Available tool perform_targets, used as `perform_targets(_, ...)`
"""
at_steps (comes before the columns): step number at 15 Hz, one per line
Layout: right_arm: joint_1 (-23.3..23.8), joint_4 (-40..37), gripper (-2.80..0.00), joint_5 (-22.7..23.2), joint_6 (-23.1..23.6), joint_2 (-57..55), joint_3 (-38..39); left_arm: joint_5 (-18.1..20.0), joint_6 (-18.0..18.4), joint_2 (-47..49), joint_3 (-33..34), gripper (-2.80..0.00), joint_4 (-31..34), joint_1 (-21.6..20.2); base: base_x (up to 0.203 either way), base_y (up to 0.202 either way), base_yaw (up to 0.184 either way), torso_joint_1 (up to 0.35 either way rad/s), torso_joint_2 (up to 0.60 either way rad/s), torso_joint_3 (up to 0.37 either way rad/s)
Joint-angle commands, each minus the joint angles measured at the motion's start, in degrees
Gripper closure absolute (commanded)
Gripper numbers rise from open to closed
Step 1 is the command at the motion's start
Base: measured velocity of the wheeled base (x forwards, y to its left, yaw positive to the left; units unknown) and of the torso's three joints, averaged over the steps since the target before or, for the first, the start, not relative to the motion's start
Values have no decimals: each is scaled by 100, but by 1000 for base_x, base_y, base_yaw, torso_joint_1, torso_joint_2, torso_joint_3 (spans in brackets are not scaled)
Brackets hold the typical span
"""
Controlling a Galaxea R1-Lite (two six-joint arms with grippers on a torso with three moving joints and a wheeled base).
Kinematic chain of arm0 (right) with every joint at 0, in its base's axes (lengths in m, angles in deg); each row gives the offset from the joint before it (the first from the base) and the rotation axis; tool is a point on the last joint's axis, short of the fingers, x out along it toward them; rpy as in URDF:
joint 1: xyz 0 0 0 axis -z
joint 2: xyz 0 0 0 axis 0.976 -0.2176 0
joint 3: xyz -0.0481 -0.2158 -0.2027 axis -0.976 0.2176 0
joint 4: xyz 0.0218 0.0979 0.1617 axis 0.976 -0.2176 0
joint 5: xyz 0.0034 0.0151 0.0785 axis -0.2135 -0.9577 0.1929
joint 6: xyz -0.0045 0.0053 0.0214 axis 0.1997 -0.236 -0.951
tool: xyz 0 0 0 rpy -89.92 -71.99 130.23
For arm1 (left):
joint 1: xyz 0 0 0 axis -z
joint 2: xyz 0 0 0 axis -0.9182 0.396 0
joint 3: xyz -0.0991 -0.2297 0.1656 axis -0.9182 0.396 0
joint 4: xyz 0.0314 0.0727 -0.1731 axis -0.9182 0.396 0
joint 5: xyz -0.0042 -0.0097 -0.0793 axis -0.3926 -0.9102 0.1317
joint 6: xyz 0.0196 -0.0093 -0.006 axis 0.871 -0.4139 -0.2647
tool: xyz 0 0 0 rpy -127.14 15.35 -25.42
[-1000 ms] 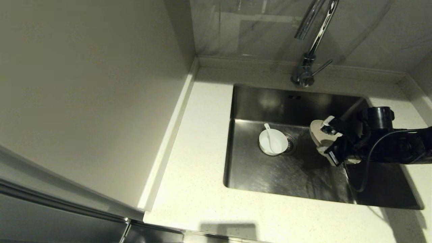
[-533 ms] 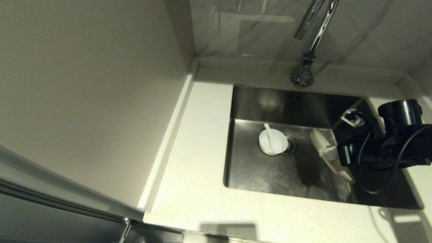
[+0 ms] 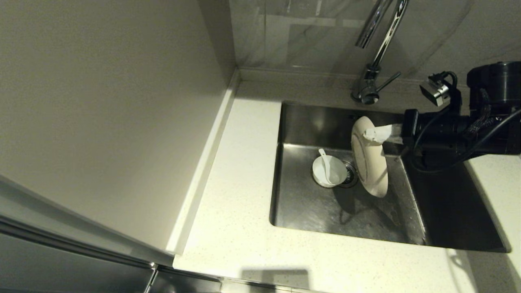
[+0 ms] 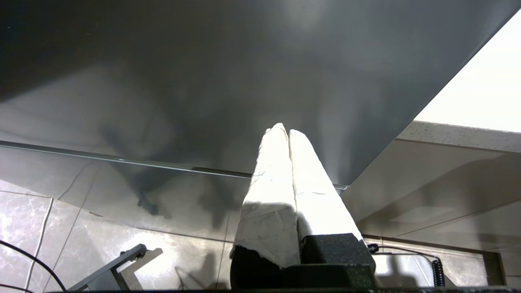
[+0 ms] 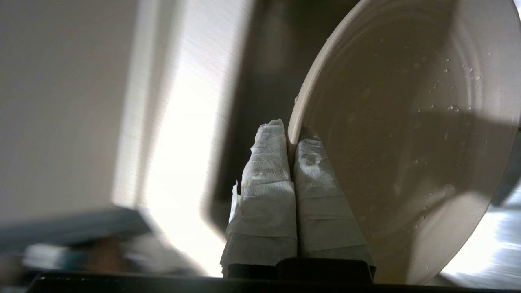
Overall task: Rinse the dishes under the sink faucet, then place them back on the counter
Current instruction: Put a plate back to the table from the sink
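Right tool point(image 3: 372, 135): closed on the plate point(image 3: 369, 156) rim, holding it on edge above the sink point(image 3: 309, 207), below the faucet point(image 3: 376, 49).
Left tool point(image 4: 285, 132): closed, empty, away from the sink.
Sink: bowl point(image 3: 329, 171) by the drain.
Bowl: spoon point(image 3: 324, 162) inside.

A plain beige wall point(image 3: 101, 101) meets glossy grey marble-veined wall tiles point(image 3: 301, 36) behind.

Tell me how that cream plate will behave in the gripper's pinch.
Likely slippery: droplets bead on the plate, and the right gripper pinches only its rim. Probably stiff and fairly heavy; it hangs on edge over the sink without bending. It looks ceramic, so a drop could chip it.
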Motion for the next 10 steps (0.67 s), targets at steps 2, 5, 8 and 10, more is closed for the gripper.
perform_targets(2,-101,-354,0,185,-1422,-127,-903,-3,-3,-18,0,0,-2,-2,0,0,0,0,0,0)
perform_targets(5,-105,-982,0,550,-2528,-286,-1861,-3,-3,-18,0,0,-2,-2,0,0,0,0,0,0)
perform_targets(8,-101,-1618,0,1061,-3595,-370,-2493,-3,-3,-18,0,0,-2,-2,0,0,0,0,0,0)
perform_targets(10,-100,-1657,0,1124,-3558,-362,-2002,-3,-3,-18,0,0,-2,-2,0,0,0,0,0,0)
